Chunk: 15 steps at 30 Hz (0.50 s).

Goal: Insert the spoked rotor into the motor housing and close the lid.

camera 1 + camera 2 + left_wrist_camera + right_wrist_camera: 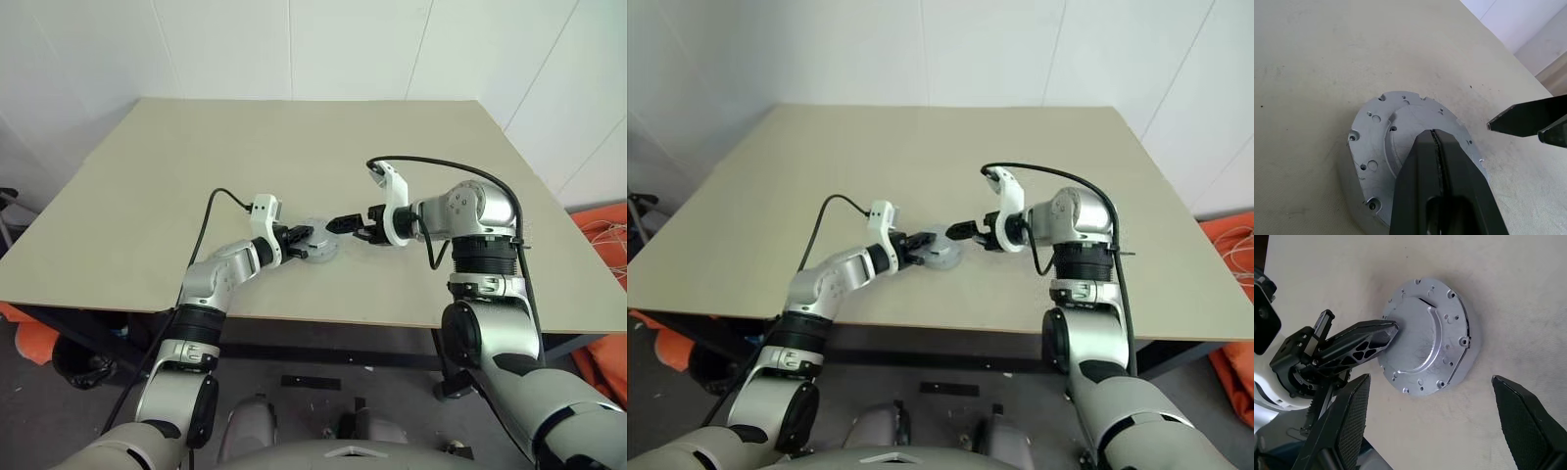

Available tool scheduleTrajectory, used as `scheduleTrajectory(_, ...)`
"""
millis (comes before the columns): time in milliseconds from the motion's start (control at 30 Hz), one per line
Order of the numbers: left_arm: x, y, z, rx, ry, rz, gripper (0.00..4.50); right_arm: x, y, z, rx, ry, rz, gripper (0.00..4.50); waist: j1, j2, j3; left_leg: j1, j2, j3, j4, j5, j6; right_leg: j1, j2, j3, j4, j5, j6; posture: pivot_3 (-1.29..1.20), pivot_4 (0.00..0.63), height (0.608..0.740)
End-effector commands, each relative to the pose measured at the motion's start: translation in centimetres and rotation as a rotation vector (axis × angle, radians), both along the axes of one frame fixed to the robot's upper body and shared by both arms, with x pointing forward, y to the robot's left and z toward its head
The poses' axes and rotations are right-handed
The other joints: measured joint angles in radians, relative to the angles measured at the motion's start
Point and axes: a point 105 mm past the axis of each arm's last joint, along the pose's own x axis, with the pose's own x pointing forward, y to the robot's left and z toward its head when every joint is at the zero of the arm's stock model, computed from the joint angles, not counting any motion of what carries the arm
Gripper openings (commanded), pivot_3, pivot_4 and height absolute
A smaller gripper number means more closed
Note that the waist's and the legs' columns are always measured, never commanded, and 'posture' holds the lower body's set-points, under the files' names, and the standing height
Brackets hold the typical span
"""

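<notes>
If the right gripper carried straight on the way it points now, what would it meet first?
Most likely the lid sitting on the housing: the right gripper, jaws wide open, aims at it from the side. The shut left gripper already rests on the lid, so contact with it looks possible; depth is unclear.

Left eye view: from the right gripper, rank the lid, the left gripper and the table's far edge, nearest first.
1. The lid, grey disc just to the left of the right gripper, which is open.
2. The left gripper, shut, tips resting on the lid's far-left side.
3. The table's far edge, by the wall, well beyond both.
</notes>
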Motion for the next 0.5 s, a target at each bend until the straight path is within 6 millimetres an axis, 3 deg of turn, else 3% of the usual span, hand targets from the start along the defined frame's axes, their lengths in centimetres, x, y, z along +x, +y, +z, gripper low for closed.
scheduleTrajectory(33,-0.4,-0.1,-0.7,0.018,0.023,-0.011,0.00,0.4,0.6,0.3,0.059,0.019,-0.015,4.49,0.000,0.000,0.000,0.000,0.000,0.000,0.000,0.000,0.000,0.000,0.000,0.000,0.000,0.000,0.000,0.00,0.000,0.740)
scheduleTrajectory(500,-0.6,-0.3,-0.7,0.008,0.026,-0.009,0.00,1.2,1.8,-1.9,0.100,0.048,-0.070,4.49,0.000,0.000,0.000,-0.001,0.000,0.000,0.000,0.000,0.000,-0.001,0.000,0.000,0.000,0.000,0.000,0.00,0.000,0.740)
